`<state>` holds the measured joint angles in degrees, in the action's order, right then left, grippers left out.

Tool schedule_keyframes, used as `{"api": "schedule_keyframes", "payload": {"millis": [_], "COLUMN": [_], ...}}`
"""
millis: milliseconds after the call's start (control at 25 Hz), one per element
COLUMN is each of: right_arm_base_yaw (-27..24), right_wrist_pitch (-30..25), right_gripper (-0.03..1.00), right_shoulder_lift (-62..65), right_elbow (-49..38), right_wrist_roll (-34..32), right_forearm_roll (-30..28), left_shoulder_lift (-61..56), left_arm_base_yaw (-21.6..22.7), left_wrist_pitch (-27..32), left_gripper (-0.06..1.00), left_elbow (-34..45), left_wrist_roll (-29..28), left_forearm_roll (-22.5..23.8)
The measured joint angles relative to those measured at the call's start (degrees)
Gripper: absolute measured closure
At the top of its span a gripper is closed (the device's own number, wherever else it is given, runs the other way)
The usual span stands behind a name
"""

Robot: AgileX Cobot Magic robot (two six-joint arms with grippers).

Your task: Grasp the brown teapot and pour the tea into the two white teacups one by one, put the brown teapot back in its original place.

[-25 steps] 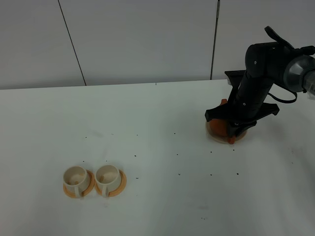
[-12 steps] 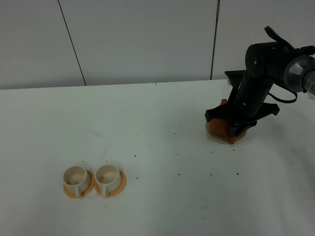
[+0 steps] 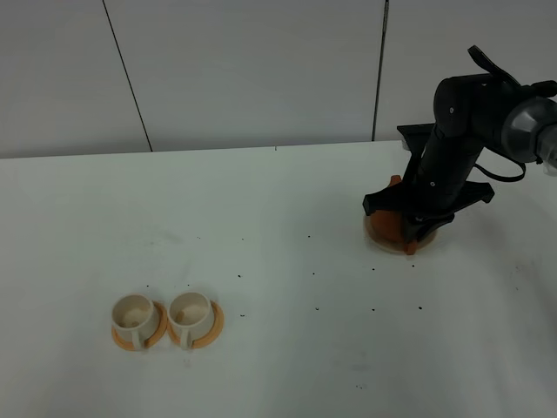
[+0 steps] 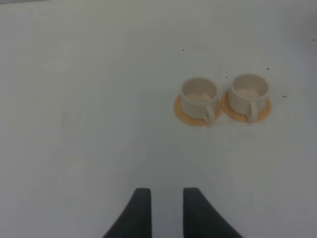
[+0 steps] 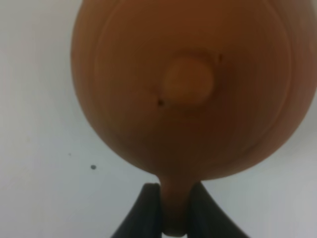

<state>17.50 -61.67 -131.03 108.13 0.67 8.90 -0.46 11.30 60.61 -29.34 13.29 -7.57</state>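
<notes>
A plain white table [image 3: 261, 218] is seen, backed by a pale panelled wall [image 3: 261, 70]. Small dark specks [image 3: 309, 237] are scattered over the table, mostly on the side of the brown teapot [image 3: 383, 225] that faces the cups.

The teapot is set on a beige coaster [image 3: 376, 240]. In the high view it is largely covered by the black right arm [image 3: 452, 148], which hangs over it. The two white teacups [image 3: 135, 313], each on an orange saucer [image 3: 209, 335], stand side by side well apart from the teapot, with nothing but bare table between them and it.

In the right wrist view the teapot is seen from above, lid knob [image 5: 188, 79] in the middle. Its handle [image 5: 173, 198] is pinched by the right gripper [image 5: 173, 213], whose jaws are closed narrowly on it. The long axis runs from the handle through the knob, away from the gripper. The spout probably lies at the far end, but it cannot be made out.

The left gripper [image 4: 163, 213] is held far from the teapot, jaws parted on nothing.
</notes>
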Motion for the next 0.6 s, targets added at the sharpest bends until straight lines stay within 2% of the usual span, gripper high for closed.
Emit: {"api": "schedule_keyframes", "payload": {"millis": [600], "right_arm_base_yaw": [0.0], "right_wrist_pitch": [-2.0], "right_gripper": [0.87], "right_shoulder_lift": [0.9], "right_elbow": [0.0], "right_wrist_roll": [1.0], "right_forearm_roll": [0.2], "left_shoulder_lift": [0.0], "left_arm_base_yaw": [0.0], "left_wrist_pitch": [0.0], "left_gripper": [0.71], "left_elbow": [0.0], "left_wrist_roll": [0.0], "left_forearm_roll": [0.0]}}
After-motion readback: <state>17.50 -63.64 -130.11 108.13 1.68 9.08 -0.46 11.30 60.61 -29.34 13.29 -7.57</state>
